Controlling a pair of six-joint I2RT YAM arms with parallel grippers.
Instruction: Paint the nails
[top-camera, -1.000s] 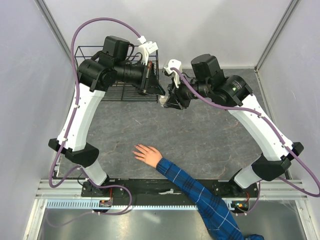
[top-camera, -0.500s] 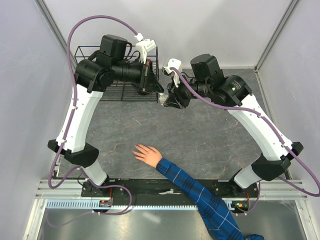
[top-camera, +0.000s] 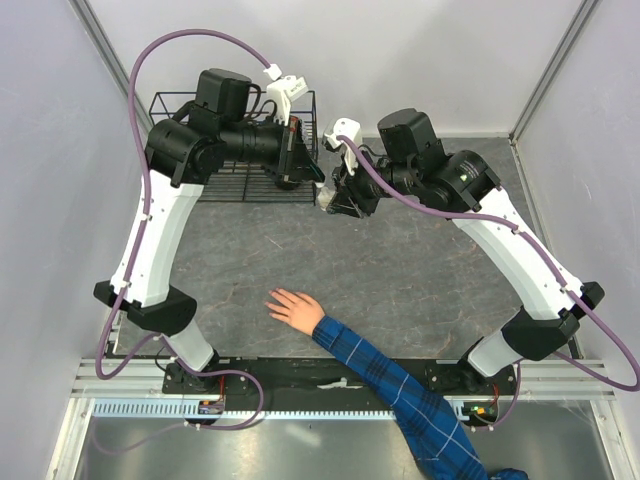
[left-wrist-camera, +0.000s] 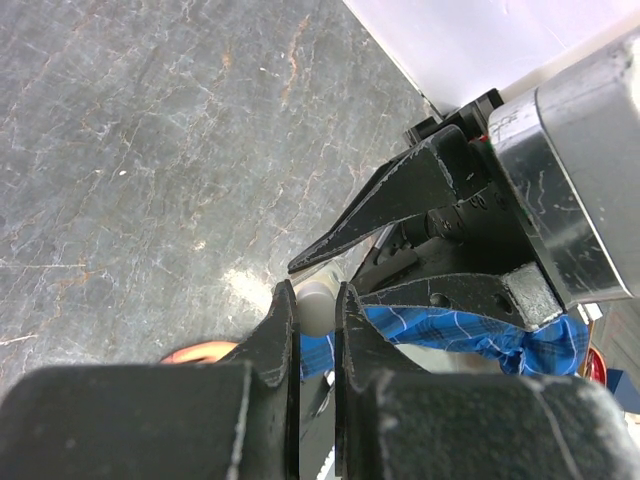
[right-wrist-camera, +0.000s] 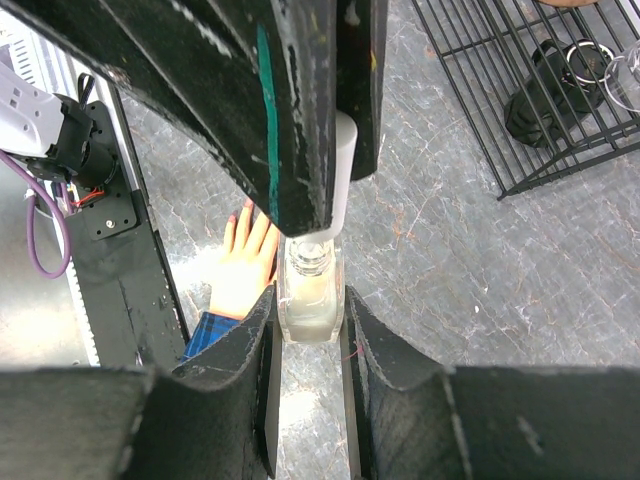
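I read the surface (top-camera: 400, 270) as grey veined stone, dull-sheened. Bottle (right-wrist-camera: 310, 318) is glossy clear glass, cap (right-wrist-camera: 345, 165) smooth white plastic; right gripper (right-wrist-camera: 310, 290) is matt black plastic, scuffed; sleeve (top-camera: 390, 385) is woven cloth.

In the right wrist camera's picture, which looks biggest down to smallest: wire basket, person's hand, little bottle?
Largest: wire basket, though the frame cuts it off.
Then hand and bottle: they look about alike, and the bottle is far nearer the camera, so no ranking.

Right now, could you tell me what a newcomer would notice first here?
Above the table's far middle, the right gripper clamps a small clear bottle while the left gripper pinches its white cap. Near the front edge, a bare hand in a blue plaid sleeve lies flat.
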